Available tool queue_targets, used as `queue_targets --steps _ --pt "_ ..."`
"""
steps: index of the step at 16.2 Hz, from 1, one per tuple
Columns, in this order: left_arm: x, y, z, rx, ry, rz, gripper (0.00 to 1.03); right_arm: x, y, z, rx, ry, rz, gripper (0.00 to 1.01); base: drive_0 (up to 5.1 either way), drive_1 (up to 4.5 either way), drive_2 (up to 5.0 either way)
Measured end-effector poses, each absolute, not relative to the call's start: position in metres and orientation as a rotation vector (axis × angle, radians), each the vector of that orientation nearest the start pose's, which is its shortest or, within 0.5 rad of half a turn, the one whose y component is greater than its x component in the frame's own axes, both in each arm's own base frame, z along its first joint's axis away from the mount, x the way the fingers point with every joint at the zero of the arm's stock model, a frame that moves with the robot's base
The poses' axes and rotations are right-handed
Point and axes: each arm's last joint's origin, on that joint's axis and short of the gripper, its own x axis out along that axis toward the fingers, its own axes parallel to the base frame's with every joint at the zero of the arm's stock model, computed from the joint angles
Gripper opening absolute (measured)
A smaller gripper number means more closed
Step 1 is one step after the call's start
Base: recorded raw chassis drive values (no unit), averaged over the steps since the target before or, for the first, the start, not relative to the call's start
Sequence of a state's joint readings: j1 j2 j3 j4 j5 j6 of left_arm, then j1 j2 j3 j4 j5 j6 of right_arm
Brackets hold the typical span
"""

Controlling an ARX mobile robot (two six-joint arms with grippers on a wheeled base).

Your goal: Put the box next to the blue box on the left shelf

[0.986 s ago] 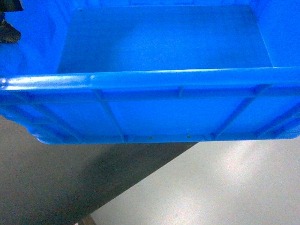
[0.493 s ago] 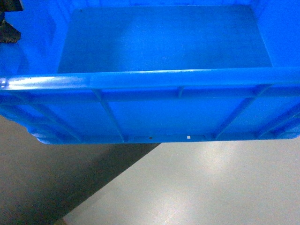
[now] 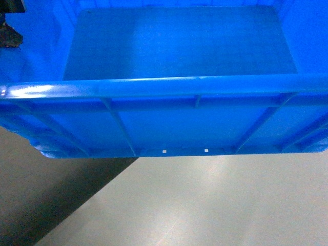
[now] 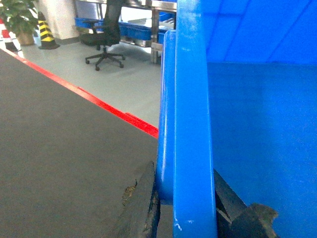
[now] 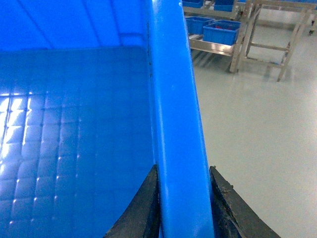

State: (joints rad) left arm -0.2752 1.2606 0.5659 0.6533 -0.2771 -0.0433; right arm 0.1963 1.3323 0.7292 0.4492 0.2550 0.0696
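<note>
The box [image 3: 179, 120], a large bright blue open crate, fills the top of the head view and hangs above the floor. Its smooth floor and ribbed near wall face me. My left gripper [image 4: 190, 213] is shut on the box's left rim [image 4: 190, 124], one dark finger [image 4: 143, 208] outside and one inside. My right gripper [image 5: 183, 210] is shut on the right rim [image 5: 173, 99], with a finger [image 5: 230, 208] on the outer side. The left shelf and the blue box on it are out of view.
Pale grey floor [image 3: 215, 205] lies below the crate, with a dark mat [image 3: 36, 200] at lower left, edged by a red stripe [image 4: 114, 106]. Far off stand an office chair [image 4: 104, 39], a striped cone [image 4: 45, 32], a plant [image 4: 20, 20] and steel racks with small blue trays [image 5: 218, 29].
The dark mat's edge has slid left and down in the head view, so more pale floor shows under the crate. The crate keeps its place in the view, and both grips hold.
</note>
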Motion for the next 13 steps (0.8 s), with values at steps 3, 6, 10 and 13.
queue_targets --steps 3,6,10,13 --pt "0.2539 -0.0635 0.2402 -0.032 0.039 0.002 0.18 0.2840 0.0490 0.2557 0.035 0.149 -0.064 0.21 -1.4 -1.43 -1.4" --pt "0.2539 -0.0635 0.2403 -0.031 0.039 0.003 0.18 0.2840 0.0490 0.2558 0.035 0.148 -0.064 0.21 -1.5 -1.51 -1.5" --pt "0.2539 -0.0635 0.2403 -0.031 0.039 0.003 0.18 0.2840 0.0490 0.2558 0.035 0.148 -0.064 0.21 -1.5 -1.51 -1.5" --pt "0.2539 -0.0635 0.2403 -0.031 0.039 0.002 0.18 0.2840 0.0490 0.2558 0.035 0.148 -0.064 0.21 -1.5 -1.51 -1.5"
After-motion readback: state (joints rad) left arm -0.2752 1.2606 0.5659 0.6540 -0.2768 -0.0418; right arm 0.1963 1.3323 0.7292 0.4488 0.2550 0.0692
